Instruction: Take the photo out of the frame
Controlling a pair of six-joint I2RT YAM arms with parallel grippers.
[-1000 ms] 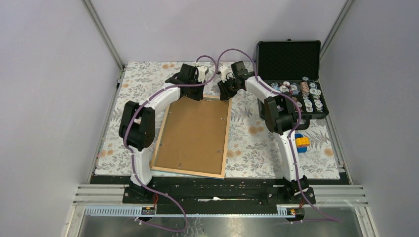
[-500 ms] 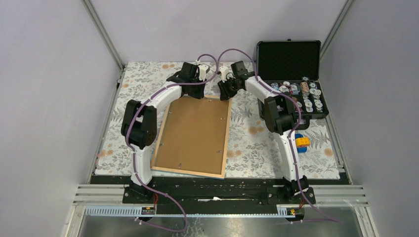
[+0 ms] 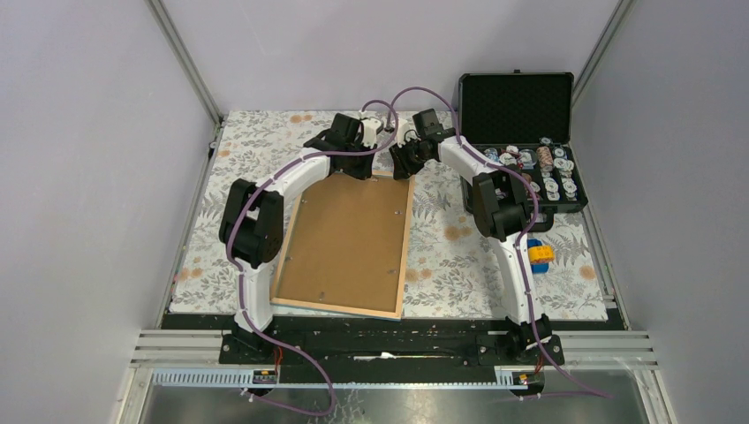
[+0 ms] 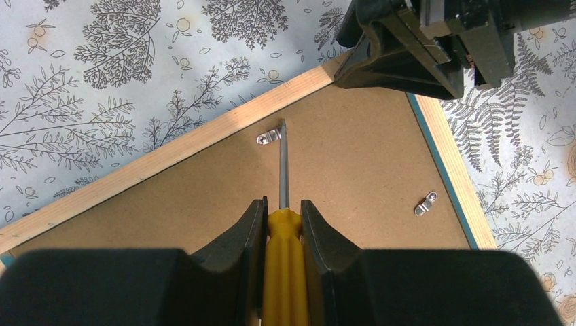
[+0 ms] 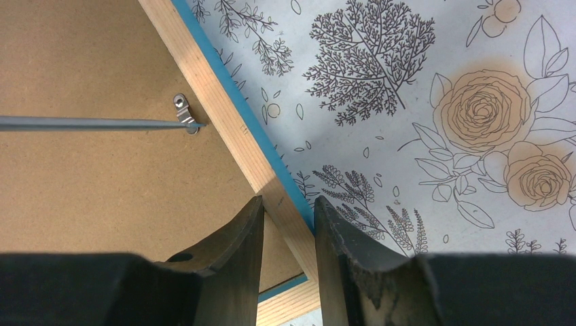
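**First:** Flower-printed cloth is spread over the tabletop point(image 3: 450, 256), which is closed in by plain lilac walls point(image 3: 88, 177). What is found toward the left?

**Second:** The frame point(image 3: 349, 238) is laid face down, left of the middle. Its near edge is close to the tabletop's near edge, and its brown panel and pale wood rim are turned up. At its far edge, the left hand point(image 4: 282, 207) is closed around the yellow handle of a screwdriver point(image 4: 284, 251).

**First:** Where is the blade placed?

**Second:** Its tip is set against a small metal clip point(image 4: 270, 136) just inside the far rim, so the two are touching. A second clip point(image 4: 425, 203) is seen by the right rim, apart from the tool.

**First:** And the right hand?

**Second:** The right hand point(image 5: 288, 214) is placed at the frame's far right corner. The wood rim and its blue edge are pinched between the fingers.

**First:** Is the photo seen?

**Second:** It cannot be seen in any view; only the frame's back is shown.

**First:** What is found further right?

**Second:** An open black case point(image 3: 515, 104) is set at the tabletop's far right corner. Its lower half is filled with round items too small to be told apart. A blue and yellow object point(image 3: 540, 254) is laid near the right edge, just beside the right arm.
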